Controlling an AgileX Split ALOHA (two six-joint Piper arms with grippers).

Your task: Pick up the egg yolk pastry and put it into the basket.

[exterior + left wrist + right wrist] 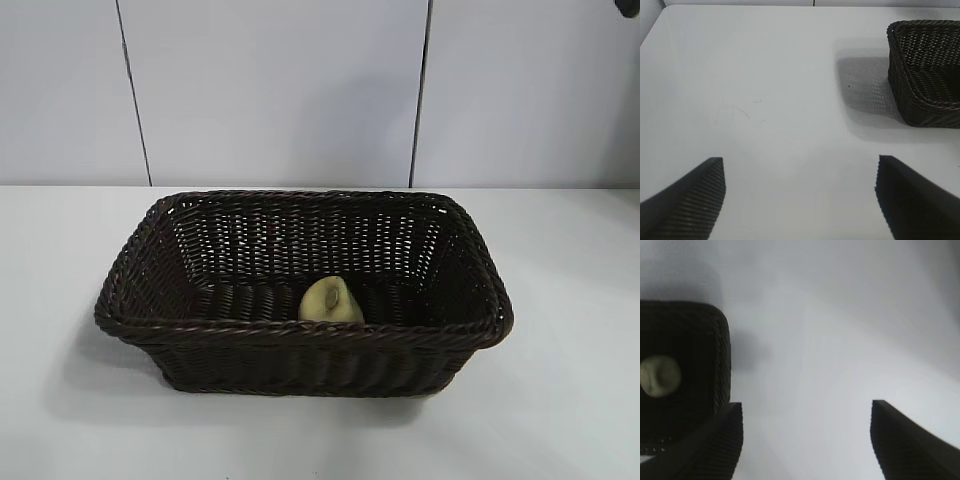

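The right gripper point(805, 440) hangs above the table point(840, 340) with its 2 fingers point(905, 440) spread wide and nothing between them. Its wrist view looks down on 1 end of the basket point(722, 340), which lies off to the side of the fingers, and on the pastry point(659, 376) inside as a pale round shape against the dark weave.

The left gripper point(800, 200) is likewise wide open and empty, its 2 fingers point(690, 200) held over bare tabletop. In its wrist view only 1 corner of the basket shows, well apart from the fingers, with its shadow on the table beside it; the pastry is out of sight there.

The exterior view shows what neither wrist view does: the whole of the 1 basket, standing on the white table in front of a pale panelled wall point(270, 90). In it lies the 1 pastry, on the bottom about midway between the front and back walls, tilted up on edge so its dimple faces outward, its lower part hidden by the braided rim. A small dark piece at that view's top right corner may belong to the right arm; neither gripper is seen there.
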